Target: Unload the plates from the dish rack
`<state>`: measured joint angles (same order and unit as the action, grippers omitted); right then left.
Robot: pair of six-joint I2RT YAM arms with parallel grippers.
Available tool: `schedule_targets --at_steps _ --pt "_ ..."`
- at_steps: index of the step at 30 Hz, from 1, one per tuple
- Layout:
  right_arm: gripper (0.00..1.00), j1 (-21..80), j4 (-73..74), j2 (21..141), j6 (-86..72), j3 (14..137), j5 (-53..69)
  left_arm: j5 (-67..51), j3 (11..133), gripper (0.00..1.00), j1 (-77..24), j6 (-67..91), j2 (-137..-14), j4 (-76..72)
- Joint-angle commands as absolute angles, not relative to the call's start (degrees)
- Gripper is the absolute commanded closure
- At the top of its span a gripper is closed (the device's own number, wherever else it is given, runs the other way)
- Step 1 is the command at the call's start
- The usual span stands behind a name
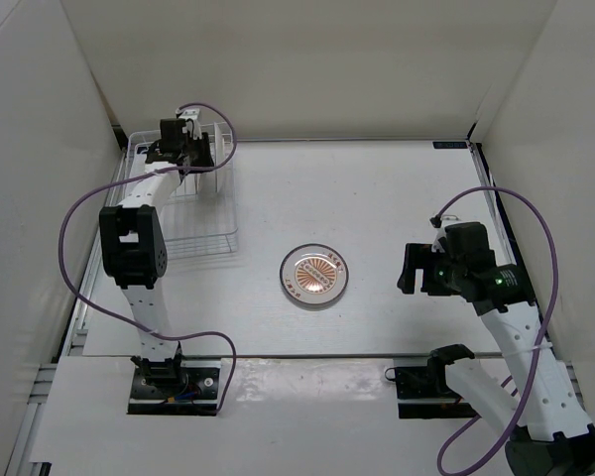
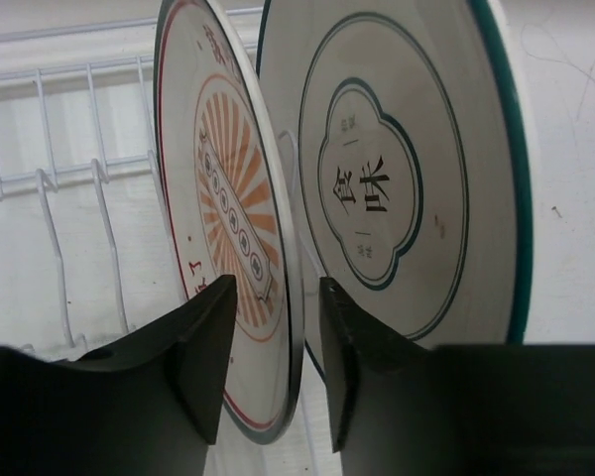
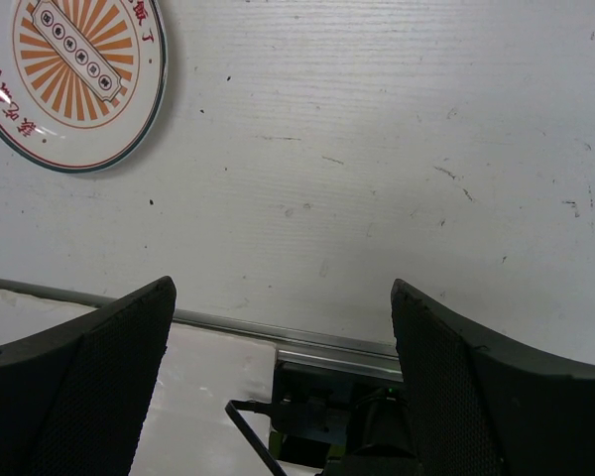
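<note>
Two plates stand upright in the white wire dish rack (image 1: 193,223) at the far left. In the left wrist view, one has an orange sunburst centre (image 2: 228,188) and the other a green rim and black characters (image 2: 407,178). My left gripper (image 2: 275,297) is open, its jaws straddling the sunburst plate's lower rim and closing on it; it also shows in the top view (image 1: 183,151). A third plate with a sunburst centre (image 1: 314,275) lies flat mid-table and shows in the right wrist view (image 3: 74,74). My right gripper (image 3: 283,297) is open and empty, right of that plate (image 1: 412,270).
White walls close in the table on three sides. The rack's wire tines (image 2: 69,188) stand left of the plates. A metal rail (image 3: 307,337) runs along the table's near edge. Purple cables loop from both arms.
</note>
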<state>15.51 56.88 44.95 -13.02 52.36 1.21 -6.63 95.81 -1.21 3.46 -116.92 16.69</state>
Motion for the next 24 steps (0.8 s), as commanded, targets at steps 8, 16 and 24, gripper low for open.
schedule_targets --at_steps 8,16,24 --pt "0.10 15.73 55.72 44.56 -12.22 53.09 0.53 -6.59 95.19 0.85 -1.23 0.35 -111.27 15.47" --pt "0.10 15.64 55.55 44.65 -12.57 53.44 1.76 -6.42 94.83 0.99 -0.97 -4.92 -105.91 17.93" --pt "0.10 15.56 55.99 43.60 -12.66 53.61 1.67 -3.35 97.82 0.99 -0.97 -6.42 -95.28 21.79"
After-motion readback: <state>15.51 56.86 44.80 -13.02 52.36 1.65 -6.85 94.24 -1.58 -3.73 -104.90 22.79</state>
